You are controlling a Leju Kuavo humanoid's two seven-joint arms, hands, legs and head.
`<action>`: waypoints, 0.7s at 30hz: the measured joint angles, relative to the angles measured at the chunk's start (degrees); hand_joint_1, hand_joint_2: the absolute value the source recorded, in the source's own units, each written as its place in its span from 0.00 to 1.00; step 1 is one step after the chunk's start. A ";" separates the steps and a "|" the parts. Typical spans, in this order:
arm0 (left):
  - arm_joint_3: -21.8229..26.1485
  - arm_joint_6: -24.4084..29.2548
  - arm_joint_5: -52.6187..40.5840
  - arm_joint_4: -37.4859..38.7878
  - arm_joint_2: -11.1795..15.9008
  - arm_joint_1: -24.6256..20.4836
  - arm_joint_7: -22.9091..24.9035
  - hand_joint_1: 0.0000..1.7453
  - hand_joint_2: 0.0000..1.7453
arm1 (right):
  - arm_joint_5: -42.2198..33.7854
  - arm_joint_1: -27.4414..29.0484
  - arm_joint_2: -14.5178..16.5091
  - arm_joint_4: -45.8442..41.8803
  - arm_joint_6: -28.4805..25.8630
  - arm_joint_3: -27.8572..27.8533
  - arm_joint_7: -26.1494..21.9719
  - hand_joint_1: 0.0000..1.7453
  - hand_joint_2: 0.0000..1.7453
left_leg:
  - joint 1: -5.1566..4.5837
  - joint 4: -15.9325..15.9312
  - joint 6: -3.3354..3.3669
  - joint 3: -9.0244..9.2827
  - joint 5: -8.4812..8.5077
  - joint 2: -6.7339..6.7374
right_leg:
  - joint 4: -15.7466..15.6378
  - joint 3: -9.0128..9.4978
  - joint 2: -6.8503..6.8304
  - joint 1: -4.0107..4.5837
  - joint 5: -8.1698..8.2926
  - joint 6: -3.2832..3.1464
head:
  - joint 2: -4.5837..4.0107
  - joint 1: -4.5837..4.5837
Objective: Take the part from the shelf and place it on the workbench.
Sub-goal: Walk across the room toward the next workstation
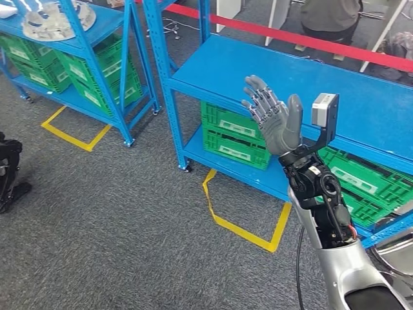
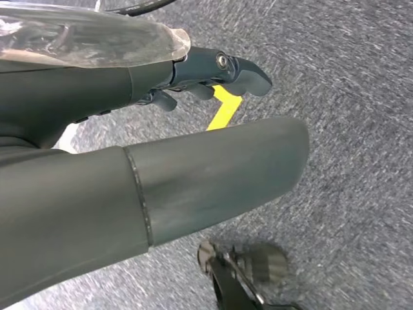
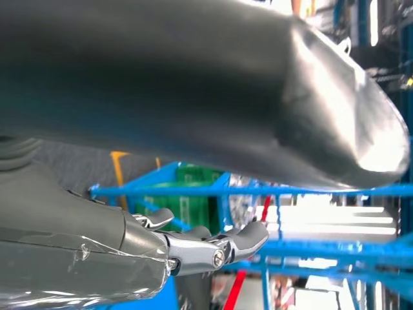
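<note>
Grey right hand (image 1: 273,119) raised w/ fingers (image 1: 258,97) spread, empty, before blue shelf (image 1: 341,97); left fingers (image 2: 233,71) straight, empty.

We see the right hand (image 1: 273,119) in matte grey with darker segmented fingers (image 1: 261,103), a silver camera block (image 1: 324,110) bracketed at the wrist, black cables (image 1: 336,213) along a black forearm section, and a silver arm shell (image 1: 348,271).

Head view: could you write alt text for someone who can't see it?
The robot's right hand is raised, open and empty, before a blue shelf with green crates beneath. A second blue shelf holds a round metal part; yellow tape marks grey carpet.
</note>
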 joint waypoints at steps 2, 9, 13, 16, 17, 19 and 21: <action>0.00 0.00 0.03 0.00 0.03 0.06 0.01 0.00 0.00 | 0.00 -0.09 0.02 0.07 -0.01 0.02 0.12 0.00 0.00 | -0.07 -0.01 0.12 -1.15 2.03 -0.25 | 0.02 0.14 1.48 0.02 -0.06 -0.02 | 0.00 -0.13; 0.00 0.00 0.05 0.00 0.25 -0.27 0.01 0.00 0.00 | -0.23 -0.14 0.15 0.26 0.00 -0.06 0.23 0.00 0.00 | 0.07 -16.18 1.52 5.10 9.43 -3.68 | 0.13 -0.34 5.91 -0.28 -0.31 1.38 | 0.00 -0.12; 0.01 0.01 0.04 -0.02 0.07 -0.67 -0.01 0.00 0.00 | -0.28 0.23 0.13 0.29 0.09 -0.28 -0.05 0.00 0.00 | 0.32 -17.19 2.60 6.23 9.47 -1.40 | 7.61 -3.74 1.41 -0.57 -4.46 2.46 | 0.00 0.86; 0.02 0.02 0.03 -0.01 0.03 -0.39 0.00 0.00 0.00 | -0.28 0.77 0.13 0.32 0.03 -0.33 -0.09 0.00 0.00 | 0.36 -17.19 2.68 6.72 8.99 0.48 | 16.87 -8.51 -0.22 -1.10 -7.01 3.22 | 0.00 1.80; 0.02 0.02 0.03 0.00 0.01 -0.37 0.00 0.00 0.00 | -0.28 0.91 0.13 0.33 0.01 -0.35 -0.09 0.00 0.00 | 0.40 -17.18 2.57 6.96 8.78 1.09 | 16.30 -8.41 -0.44 -1.24 -5.93 3.40 | 0.00 2.04; 0.02 0.01 0.03 -0.01 -0.05 -0.40 0.01 0.00 0.00 | -0.28 0.99 0.13 0.33 -0.07 -0.37 -0.09 0.00 0.00 | 0.48 -17.17 2.16 7.72 8.24 2.19 | 9.40 -5.25 -1.71 -1.37 -1.75 3.54 | 0.00 2.57; 0.01 0.00 0.02 -0.01 -0.09 -0.44 -0.01 0.00 0.00 | -0.28 0.95 0.13 0.23 -0.23 -0.37 -0.05 0.00 0.00 | 0.26 -17.09 1.51 8.34 7.66 3.15 | 2.61 -1.86 -3.92 -0.87 0.45 3.28 | 0.00 3.02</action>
